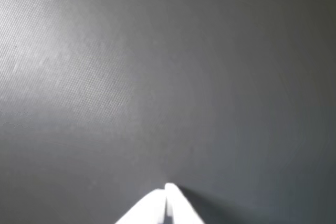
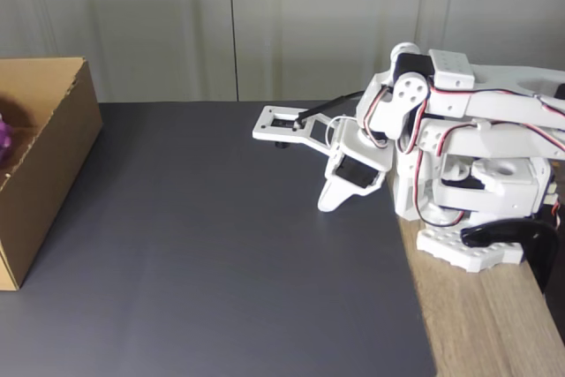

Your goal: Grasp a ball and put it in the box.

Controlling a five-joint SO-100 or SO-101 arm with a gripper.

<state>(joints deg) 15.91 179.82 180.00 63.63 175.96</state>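
The brown cardboard box (image 2: pixel 53 165) stands open-topped at the left edge of the fixed view. Inside it, cut by the frame edge, a small purple patch of the ball (image 2: pixel 3 137) peeks out; the rest of the ball is hidden. My white gripper (image 2: pixel 328 203) is far from the box, folded in close to the arm's base at the right, tips pointing down at the mat. In the wrist view the two white fingertips (image 1: pixel 167 188) meet at the bottom edge with nothing between them, so the gripper (image 1: pixel 167 188) is shut and empty.
A dark grey mat (image 2: pixel 221 262) covers the table between box and arm. The arm's base (image 2: pixel 477 183) sits on a wooden strip (image 2: pixel 494 324) at the right, held by a black clamp (image 2: pixel 508 236). A pale wall runs behind.
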